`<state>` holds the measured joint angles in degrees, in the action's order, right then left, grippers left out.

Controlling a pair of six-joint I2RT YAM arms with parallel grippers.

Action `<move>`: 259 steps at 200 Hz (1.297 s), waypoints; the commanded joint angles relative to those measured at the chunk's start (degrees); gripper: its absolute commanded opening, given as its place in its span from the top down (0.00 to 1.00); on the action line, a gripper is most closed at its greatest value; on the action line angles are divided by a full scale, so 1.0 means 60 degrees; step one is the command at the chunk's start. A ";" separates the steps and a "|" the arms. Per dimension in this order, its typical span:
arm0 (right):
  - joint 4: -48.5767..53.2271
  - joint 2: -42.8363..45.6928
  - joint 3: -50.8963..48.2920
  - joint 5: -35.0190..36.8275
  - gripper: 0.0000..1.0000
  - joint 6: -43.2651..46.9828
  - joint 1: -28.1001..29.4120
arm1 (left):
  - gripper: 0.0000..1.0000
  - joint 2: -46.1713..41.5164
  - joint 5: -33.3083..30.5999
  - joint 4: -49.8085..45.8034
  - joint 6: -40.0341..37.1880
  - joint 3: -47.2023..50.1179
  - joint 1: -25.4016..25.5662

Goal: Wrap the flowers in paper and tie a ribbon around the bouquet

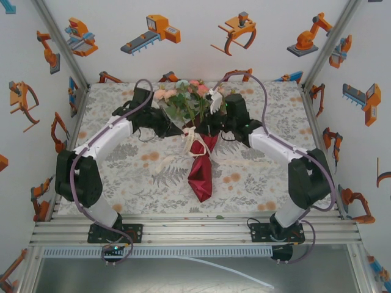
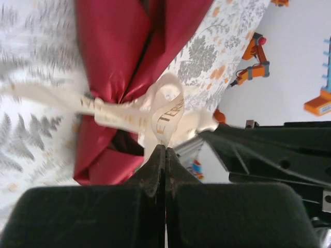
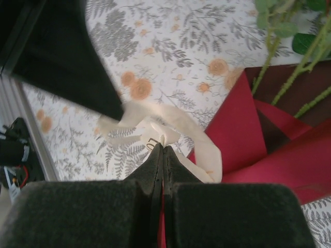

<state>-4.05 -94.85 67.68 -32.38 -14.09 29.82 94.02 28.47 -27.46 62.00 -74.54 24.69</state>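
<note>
The bouquet lies mid-table, its flowers [image 1: 183,97] pointing to the far side and the dark red paper [image 1: 200,171] cone pointing toward the near edge. A cream ribbon [image 2: 168,111] circles the pinched waist of the paper [image 2: 119,51]. My left gripper [image 2: 165,147] is shut on a printed loop of it. My right gripper [image 3: 163,146] is shut on another fold of the ribbon [image 3: 176,121], beside the paper [image 3: 248,134] and the green stems [image 3: 289,62]. In the top view the left gripper [image 1: 177,129] and the right gripper [image 1: 205,129] meet at the cone's neck.
The tablecloth [image 1: 122,165] carries a grey leaf and orange dot print. White walls with robot stickers [image 1: 153,33] close in the left, far and right sides. An aluminium rail [image 1: 195,226] runs along the near edge. The other arm's black body [image 2: 269,150] sits close on the right.
</note>
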 commanded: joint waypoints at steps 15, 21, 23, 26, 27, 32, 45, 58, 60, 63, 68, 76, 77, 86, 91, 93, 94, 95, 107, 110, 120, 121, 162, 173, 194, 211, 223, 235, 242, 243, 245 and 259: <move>0.0413 -0.0418 0.0647 0.0618 1.00 -0.0744 0.0061 | 1.00 -0.0388 0.0058 0.0548 0.2838 0.0508 0.0791; 0.0358 -0.0429 0.0610 0.0568 1.00 -0.0791 0.0058 | 1.00 -0.0180 0.0167 0.0631 0.2853 0.0416 0.0979; 0.0325 -0.0435 0.0595 0.0542 1.00 -0.0828 0.0055 | 1.00 -0.0097 0.0222 0.0635 0.2844 0.0376 0.1048; 0.0288 -0.0419 0.0572 0.0538 1.00 -0.0858 0.0058 | 1.00 0.0036 0.0287 0.0629 0.2806 0.0316 0.1129; 0.0277 -0.0420 0.0557 0.0529 1.00 -0.0874 0.0056 | 1.00 0.0071 0.0313 0.0626 0.2799 0.0298 0.1158; 0.0218 -0.0410 0.0519 0.0505 1.00 -0.0921 0.0058 | 1.00 0.0276 0.0400 0.0605 0.2726 0.0210 0.1303; 0.0177 -0.0366 0.0428 0.0482 1.00 -0.0925 0.0054 | 1.00 0.0726 0.0338 0.0597 0.2554 0.0112 0.1584; 0.0168 -0.0322 0.0384 0.0390 1.00 -0.0927 0.0063 | 1.00 0.1074 0.0043 0.0511 0.2188 0.0077 0.1659; 0.0168 -0.0309 0.0381 0.0377 1.00 -0.0921 0.0060 | 1.00 0.1114 -0.0021 0.0451 0.2125 0.0072 0.1665; 0.0169 -0.0295 0.0369 0.0357 1.00 -0.0910 0.0067 | 1.00 0.1170 -0.0152 0.0352 0.2009 0.0049 0.1658; 0.0177 -0.0266 0.0357 0.0321 1.00 -0.0918 0.0062 | 1.00 0.1243 -0.0368 0.0119 0.1789 0.0012 0.1652; 0.0203 -0.0208 0.0326 0.0272 1.00 -0.0902 0.0054 | 1.00 0.1347 -0.0771 -0.0201 0.1389 -0.0075 0.1633; 0.0212 -0.0198 0.0316 0.0271 1.00 -0.0896 0.0054 | 1.00 0.1372 -0.0810 -0.0229 0.1321 -0.0088 0.1630; 0.0228 -0.0112 0.0266 0.0181 1.00 -0.0850 0.0055 | 1.00 0.1528 -0.1193 -0.0456 0.0885 -0.0176 0.1628; 0.0211 -0.0068 0.0217 0.0129 1.00 -0.0838 0.0062 | 1.00 0.1666 -0.1264 -0.0543 0.0687 -0.0235 0.1607; 0.0208 -0.0045 0.0211 0.0103 1.00 -0.0840 0.0056 | 1.00 0.1723 -0.1271 -0.0552 0.0629 -0.0251 0.1604; 0.0200 -0.0036 0.0193 0.0091 1.00 -0.0850 0.0055 | 1.00 0.1757 -0.1272 -0.0551 0.0605 -0.0257 0.1609; 0.0196 -0.0024 0.0191 0.0085 1.00 -0.0848 0.0054 | 1.00 0.1789 -0.1265 -0.0558 0.0585 -0.0266 0.1611; 0.0207 0.0065 0.0085 -0.0142 1.00 -0.0868 0.0064 | 1.00 0.2053 -0.1180 -0.0325 0.0484 -0.0288 0.1587; 0.0207 0.0093 0.0045 -0.0214 1.00 -0.0870 0.0068 | 1.00 0.2115 -0.1161 -0.0229 0.0489 -0.0276 0.1584; 0.0254 0.0195 -0.0084 -0.0388 1.00 -0.0835 0.0080 | 1.00 0.2253 -0.1048 0.0124 0.0540 -0.0285 0.1578; 0.0267 0.0201 -0.0093 -0.0403 1.00 -0.0826 0.0082 | 1.00 0.2271 -0.1029 0.0168 0.0553 -0.0288 0.1581; 0.1064 0.0360 -0.0186 -0.0755 0.95 -0.0100 0.0243 | 1.00 0.2443 -0.0771 0.1368 0.1052 -0.0105 0.1530; 0.1179 0.0207 -0.0012 -0.0667 0.82 -0.0153 0.0273 | 1.00 0.2540 -0.0683 0.1621 0.1180 -0.0029 0.1526; 0.1751 -0.0161 0.0734 -0.0428 0.72 -0.0154 0.0303 | 1.00 0.2698 -0.0687 0.1750 0.1318 -0.0027 0.1525; 0.2087 -0.0112 0.1060 -0.0120 0.67 0.0037 0.0263 | 1.00 0.2728 -0.0804 0.1723 0.1327 -0.0017 0.1509; 0.2207 0.0010 0.1101 -0.0111 0.59 0.0144 0.0215 | 1.00 0.2757 -0.0877 0.1680 0.1369 0.0009 0.1454; 0.2438 0.0149 0.1087 -0.0126 0.55 0.0276 0.0172 | 1.00 0.2813 -0.0878 0.1729 0.1421 0.0042 0.1398; 0.2581 0.0267 0.1037 -0.0086 0.53 0.0311 0.0136 | 1.00 0.2833 -0.0890 0.1741 0.1422 0.0044 0.1371; 0.2595 0.0281 0.1031 -0.0084 0.53 0.0311 0.0132 | 1.00 0.2839 -0.0899 0.1738 0.1426 0.0045 0.1368; 0.2624 0.0317 0.1008 -0.0064 0.53 0.0312 0.0121 | 1.00 0.2833 -0.0901 0.1740 0.1422 0.0057 0.1365; 0.2811 0.0611 0.0765 0.0144 0.52 0.0272 0.0029 | 1.00 0.2815 -0.0986 0.1717 0.1410 0.0088 0.1320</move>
<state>8.82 -95.13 72.82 -33.36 -13.69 31.00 110.39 23.53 -17.54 69.43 -74.41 33.41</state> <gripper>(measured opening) 0.469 0.007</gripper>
